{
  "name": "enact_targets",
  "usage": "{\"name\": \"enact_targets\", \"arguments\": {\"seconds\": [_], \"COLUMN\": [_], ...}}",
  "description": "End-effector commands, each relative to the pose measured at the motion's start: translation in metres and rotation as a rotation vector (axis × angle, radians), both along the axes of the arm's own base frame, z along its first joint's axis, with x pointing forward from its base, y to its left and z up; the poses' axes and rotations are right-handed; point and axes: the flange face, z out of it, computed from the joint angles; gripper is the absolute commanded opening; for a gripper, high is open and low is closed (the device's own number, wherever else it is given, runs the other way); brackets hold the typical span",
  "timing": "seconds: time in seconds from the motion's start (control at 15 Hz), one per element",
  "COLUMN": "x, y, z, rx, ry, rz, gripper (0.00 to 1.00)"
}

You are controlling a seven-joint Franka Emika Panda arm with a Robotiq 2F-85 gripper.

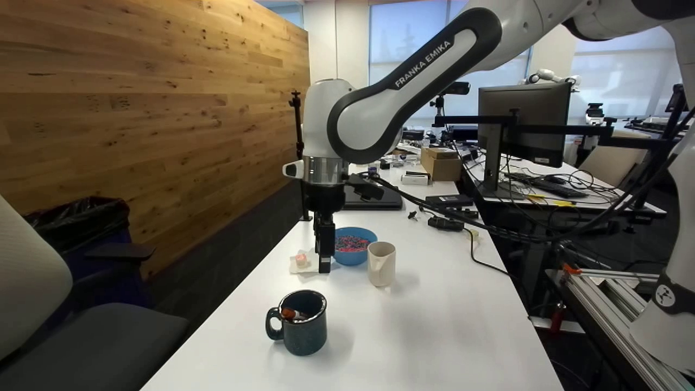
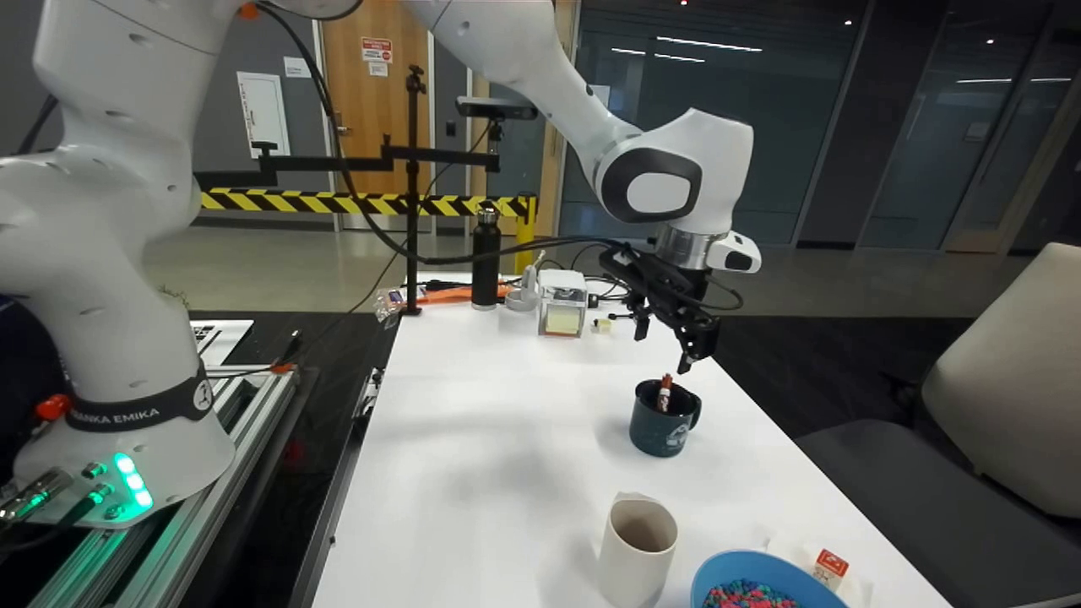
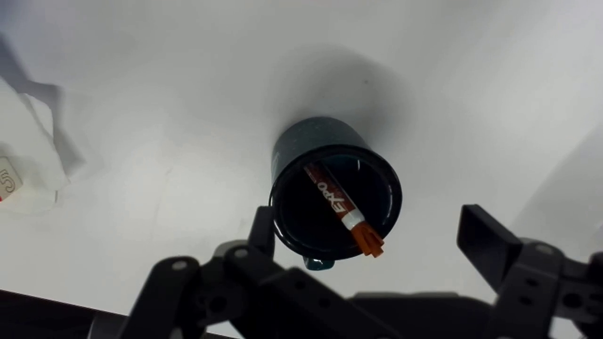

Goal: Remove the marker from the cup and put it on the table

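Observation:
The dark teal-blue cup (image 1: pixel 307 335) stands upright on the white table (image 1: pixel 434 336), and it also shows in an exterior view (image 2: pixel 657 434) and the wrist view (image 3: pixel 313 134). The marker (image 3: pixel 340 202), reddish-brown with an orange cap, leans inside the cup, cap end up at the rim. The marker also shows in both exterior views (image 1: pixel 293 314) (image 2: pixel 665 395); its lower end is hidden in the cup. My gripper (image 3: pixel 370 228) is open and empty, fingers pointing down, above the cup and apart from the marker. It also shows in both exterior views (image 1: pixel 324 255) (image 2: pixel 664 348).
A cream-white cup (image 1: pixel 381 266) and a blue bowl (image 1: pixel 355 252) of small colored pieces stand near the teal cup. A small block (image 1: pixel 301 260) lies on white paper beside the bowl. A black bottle (image 2: pixel 486 262) and a clear box (image 2: pixel 562 304) stand at one table end.

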Motion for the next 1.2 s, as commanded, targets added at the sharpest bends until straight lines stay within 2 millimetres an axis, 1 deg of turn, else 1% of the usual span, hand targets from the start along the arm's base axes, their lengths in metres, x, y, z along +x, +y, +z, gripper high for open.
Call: {"name": "enact_targets", "arguments": {"seconds": [0.0, 0.27, 0.33, 0.4, 0.53, 0.67, 0.8, 1.13], "x": [0.016, 0.019, 0.019, 0.013, 0.014, 0.014, 0.010, 0.027], "y": [-0.005, 0.001, 0.001, 0.001, 0.001, 0.001, -0.005, -0.004], "z": [-0.010, -0.026, -0.024, -0.027, -0.029, -0.029, -0.039, -0.046], "rx": [-0.009, -0.024, -0.037, -0.016, -0.021, -0.021, -0.022, -0.046], "ry": [0.016, 0.041, 0.043, 0.031, 0.033, 0.032, 0.052, 0.047], "rz": [0.026, 0.044, 0.033, 0.022, 0.026, 0.027, 0.004, 0.019], "gripper": [1.00, 1.00, 1.00, 1.00, 1.00, 1.00, 1.00, 1.00]}}
